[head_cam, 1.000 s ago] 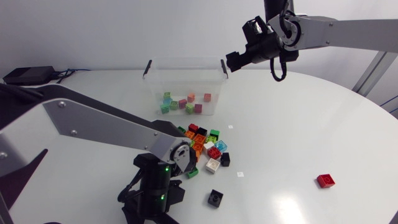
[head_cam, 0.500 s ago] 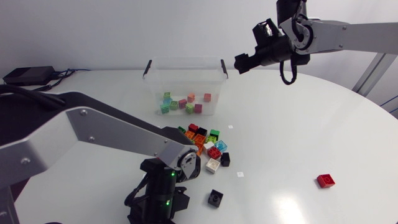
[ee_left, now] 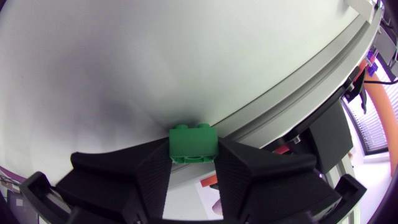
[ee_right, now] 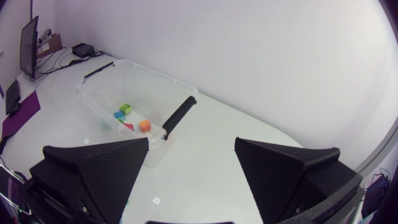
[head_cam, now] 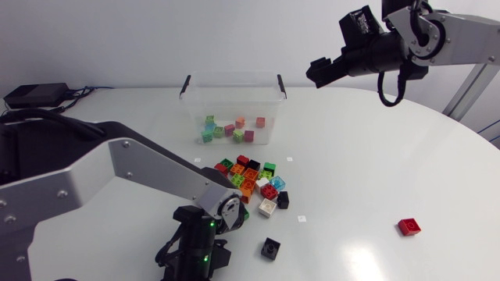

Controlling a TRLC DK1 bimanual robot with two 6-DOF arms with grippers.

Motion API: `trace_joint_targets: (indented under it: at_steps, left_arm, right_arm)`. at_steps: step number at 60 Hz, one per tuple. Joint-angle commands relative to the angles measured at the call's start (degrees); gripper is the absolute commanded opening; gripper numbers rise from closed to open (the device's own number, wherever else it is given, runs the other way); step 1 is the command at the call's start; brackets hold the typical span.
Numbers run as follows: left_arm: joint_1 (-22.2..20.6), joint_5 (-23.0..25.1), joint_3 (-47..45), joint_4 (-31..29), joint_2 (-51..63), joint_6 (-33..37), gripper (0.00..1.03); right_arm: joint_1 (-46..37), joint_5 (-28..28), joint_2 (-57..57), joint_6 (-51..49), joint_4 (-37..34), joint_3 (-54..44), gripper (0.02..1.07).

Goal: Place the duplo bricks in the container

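Gripping one green duplo brick [ee_left: 193, 144] from two sides, the left tool [ee_left: 192, 163] presses its wedge fingers on the brick's flat side walls, low over the near part of the table [head_cam: 367, 148]. The hold seems chosen so the studs stay free and the brick cannot twist on the way to the container [head_cam: 233, 76].

The brick is an opaque mid-green block with smooth, slightly glossy faces. Two round studs show on the face turned away from the wrist.

The right tool [ee_right: 191, 149] hangs with its fingers spread wide and nothing between them, raised beside the container's far right corner. It is probably moving aside to leave the left arm a clear path.

The container is clear plastic with black handles, and a few coloured bricks [head_cam: 230, 129] lie on its floor. The loose pile [head_cam: 254, 181] of red, orange, green, black and white bricks sits between the container and the left tool. A black brick [head_cam: 271, 247] lies just beside that tool, and a red brick [head_cam: 408, 226] lies well apart on the right.
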Motion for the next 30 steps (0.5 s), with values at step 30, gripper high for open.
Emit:
trace_joint_targets:
  at_steps: [30]
  left_arm:
    - [10.46,-7.22,6.42,5.46,-18.23,-1.03,0.17]
  right_arm:
    - [15.83,-4.87,-26.09,-11.78,-17.33,-31.22,1.02]
